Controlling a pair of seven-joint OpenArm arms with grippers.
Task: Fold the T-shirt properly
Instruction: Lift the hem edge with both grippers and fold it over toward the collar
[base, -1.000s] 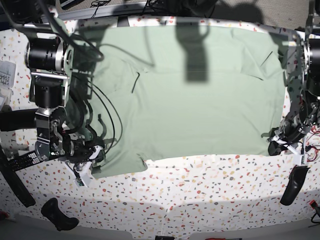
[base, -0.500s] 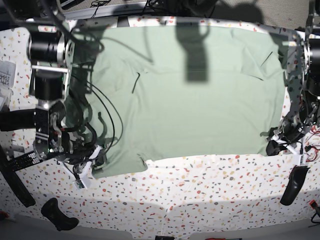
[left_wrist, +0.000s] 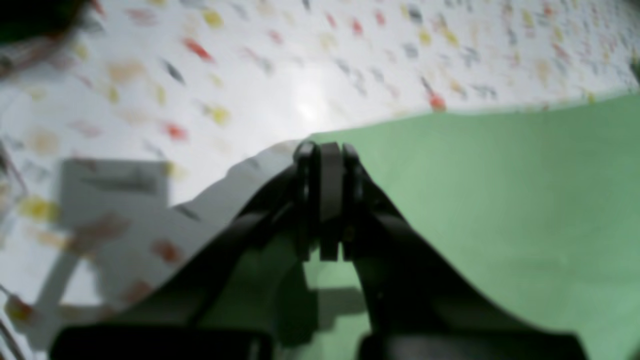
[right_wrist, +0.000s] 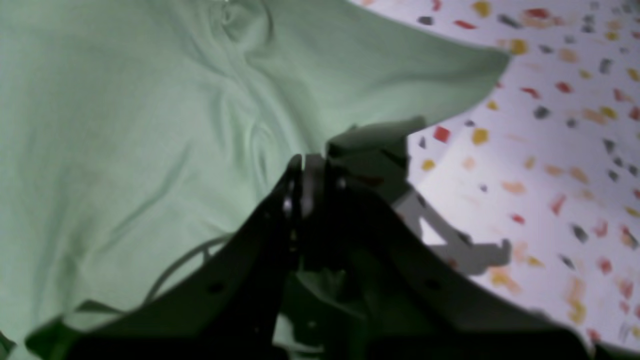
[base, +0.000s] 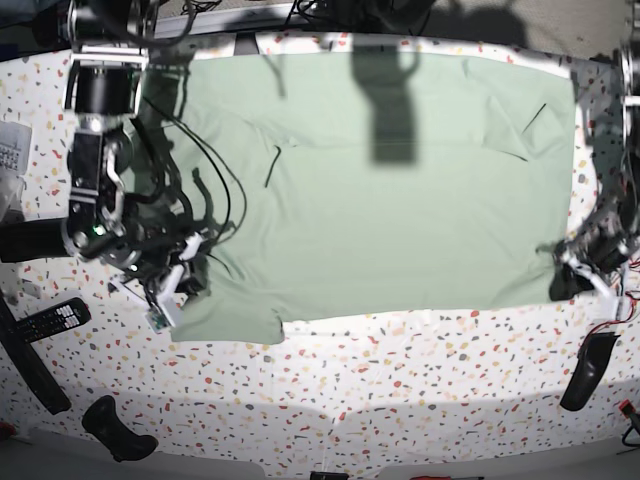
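The pale sage-green T-shirt (base: 400, 220) lies spread flat over the speckled table (base: 400, 390). My right gripper (base: 172, 292) is at the shirt's near-left corner. In the right wrist view that gripper (right_wrist: 310, 162) is shut, with T-shirt (right_wrist: 125, 125) fabric bunched around its tips and wrinkles running to them. My left gripper (base: 572, 272) is at the near-right corner. In the left wrist view it (left_wrist: 325, 150) is shut right on the edge of the T-shirt (left_wrist: 500, 210). The near hem runs fairly straight between the two grippers.
A black remote (base: 52, 320) lies at the left near my right arm. Dark objects sit at the front left (base: 115, 430) and front right (base: 588, 370). Black cables (base: 205, 215) trail over the shirt's left part. White paper (base: 10, 150) is at the far left edge.
Both grippers moved outward and slightly away from the front edge, taking the shirt's near corners along. The near hem is stretched wider, and the left-side arm has swung toward the back.
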